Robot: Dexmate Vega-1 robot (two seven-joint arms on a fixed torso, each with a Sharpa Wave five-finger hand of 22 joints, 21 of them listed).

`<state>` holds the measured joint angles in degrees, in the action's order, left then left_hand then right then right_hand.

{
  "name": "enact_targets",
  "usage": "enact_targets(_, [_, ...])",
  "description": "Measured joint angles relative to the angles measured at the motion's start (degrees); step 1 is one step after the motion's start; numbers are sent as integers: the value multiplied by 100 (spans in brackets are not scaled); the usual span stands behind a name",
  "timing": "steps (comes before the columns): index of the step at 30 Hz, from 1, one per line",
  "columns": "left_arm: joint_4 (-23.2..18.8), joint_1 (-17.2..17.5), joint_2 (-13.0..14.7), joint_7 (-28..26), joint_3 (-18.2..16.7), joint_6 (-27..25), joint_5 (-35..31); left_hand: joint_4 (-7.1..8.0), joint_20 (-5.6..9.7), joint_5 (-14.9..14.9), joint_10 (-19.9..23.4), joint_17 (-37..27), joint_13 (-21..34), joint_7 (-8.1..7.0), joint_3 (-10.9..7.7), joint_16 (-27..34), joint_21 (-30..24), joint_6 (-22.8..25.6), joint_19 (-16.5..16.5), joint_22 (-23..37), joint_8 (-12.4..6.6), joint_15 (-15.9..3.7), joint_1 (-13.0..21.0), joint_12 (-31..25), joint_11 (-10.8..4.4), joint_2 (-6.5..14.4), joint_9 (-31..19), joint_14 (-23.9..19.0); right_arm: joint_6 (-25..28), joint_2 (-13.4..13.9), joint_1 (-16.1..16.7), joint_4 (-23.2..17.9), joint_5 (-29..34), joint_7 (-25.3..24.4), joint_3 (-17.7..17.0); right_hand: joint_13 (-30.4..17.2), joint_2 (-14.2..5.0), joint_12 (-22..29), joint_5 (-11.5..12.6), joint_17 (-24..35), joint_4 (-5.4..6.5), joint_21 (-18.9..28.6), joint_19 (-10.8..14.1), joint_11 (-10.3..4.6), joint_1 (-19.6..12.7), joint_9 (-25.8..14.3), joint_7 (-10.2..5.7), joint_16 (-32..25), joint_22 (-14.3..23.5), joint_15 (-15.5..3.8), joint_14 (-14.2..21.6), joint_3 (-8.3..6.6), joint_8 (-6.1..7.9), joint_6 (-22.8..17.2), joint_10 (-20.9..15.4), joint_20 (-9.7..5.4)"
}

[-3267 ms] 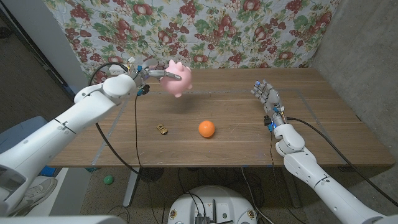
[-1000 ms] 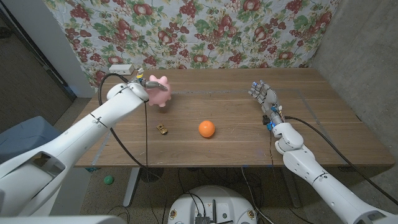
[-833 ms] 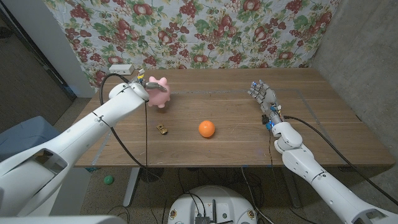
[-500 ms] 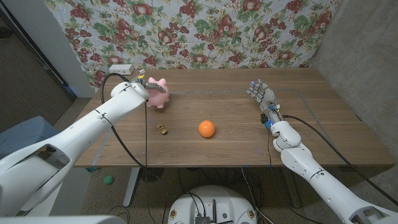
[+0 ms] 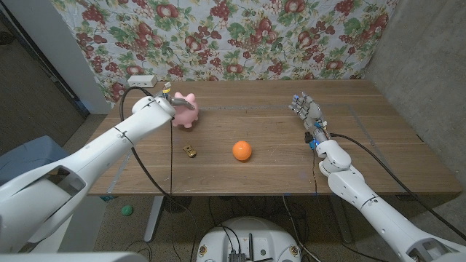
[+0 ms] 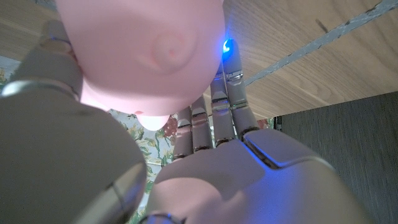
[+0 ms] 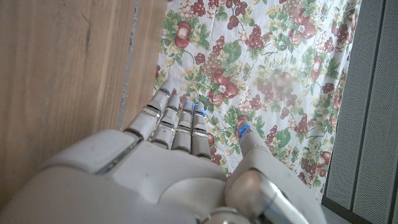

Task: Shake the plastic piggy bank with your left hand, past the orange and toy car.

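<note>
Left hand [image 5: 166,100] grips pink piggy bank [image 5: 186,110] at table's [image 5: 255,164] far left, bank low on the wood, beyond toy car [image 5: 190,151] and orange [image 5: 242,151]. Right hand [image 5: 306,110] upright near right side, fingers apart, holding nothing.

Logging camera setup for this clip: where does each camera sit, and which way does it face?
Head view: on the head, looking down at the table; both arms show.
Left wrist view: behind the left hand, facing the piggy bank.
Right wrist view: behind the right hand, facing the floral cloth.
Shared: head and left wrist views both show the piggy bank.
</note>
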<state>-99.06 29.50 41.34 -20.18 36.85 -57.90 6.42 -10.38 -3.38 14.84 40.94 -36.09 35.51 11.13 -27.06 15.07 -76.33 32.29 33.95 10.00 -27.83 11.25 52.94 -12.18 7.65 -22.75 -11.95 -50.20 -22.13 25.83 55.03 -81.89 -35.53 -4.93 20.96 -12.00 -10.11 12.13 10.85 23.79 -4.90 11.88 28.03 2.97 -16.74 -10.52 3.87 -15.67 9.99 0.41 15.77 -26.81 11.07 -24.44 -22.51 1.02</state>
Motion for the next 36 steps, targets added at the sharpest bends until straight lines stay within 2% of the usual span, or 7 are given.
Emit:
enact_targets(7, [46,-3,-27,1,13,6,-1,0,19,0,-24,51,-35,-6,0,-23,16,91,-19,0,152,-57,-34,99,-183,34,0,-2,0,-11,-39,61,-18,51,6,0,0,0,0,-1,0,0,0,0,0,0,0,0,0,0,0,0,0,0,0,0])
enact_targets(13, [60,-3,-41,1,21,-12,-1,0,247,0,-136,182,-113,-63,0,-240,139,139,-247,-2,311,-324,-186,161,-340,186,0,156,-18,-14,-56,85,-32,80,6,0,0,0,0,-1,0,0,0,0,0,0,0,0,0,0,0,0,0,0,0,0])
enact_targets(15, [61,-6,-41,1,32,-31,-1,0,359,0,-145,219,-150,-210,0,-244,170,155,-359,-4,351,-394,-244,163,-451,244,0,210,-27,-14,-57,90,-35,84,6,0,0,0,0,-1,0,0,0,0,0,0,0,0,0,0,0,0,0,0,0,0])
enact_targets(24, [62,-101,-38,100,137,-225,-22,70,469,-72,-269,665,-391,-330,70,-434,489,35,-466,-55,552,-741,-643,182,-575,642,3,332,-57,-10,-44,88,-39,86,-8,0,0,0,0,-1,0,0,0,0,0,0,0,0,0,0,0,0,0,0,0,0])
enact_targets(27, [62,-198,-23,169,234,-331,-32,118,406,-223,-309,861,-488,-412,118,-442,603,-48,-396,-68,651,-815,-677,185,-616,676,3,406,-67,-7,-34,80,-39,86,-12,0,1,0,0,-1,0,0,0,0,1,0,0,0,0,0,0,0,0,0,0,0])
enact_targets(32, [58,-344,-9,283,368,-590,-41,158,557,-376,-401,1169,-641,-471,158,-489,873,-107,-197,-67,775,-1049,-846,199,-708,845,2,517,-82,-4,-21,70,-40,86,-16,0,45,0,0,-1,0,0,0,0,46,0,0,0,0,0,0,0,0,0,0,0])
enact_targets(36, [52,-440,-8,343,423,-756,-43,176,662,-449,-598,1429,-792,-699,176,-510,1179,-273,-332,-68,990,-1315,-933,227,-908,932,-3,781,-97,-2,-13,66,-40,86,-19,0,45,0,0,-1,0,0,0,0,45,0,0,0,0,0,0,0,0,0,0,0])
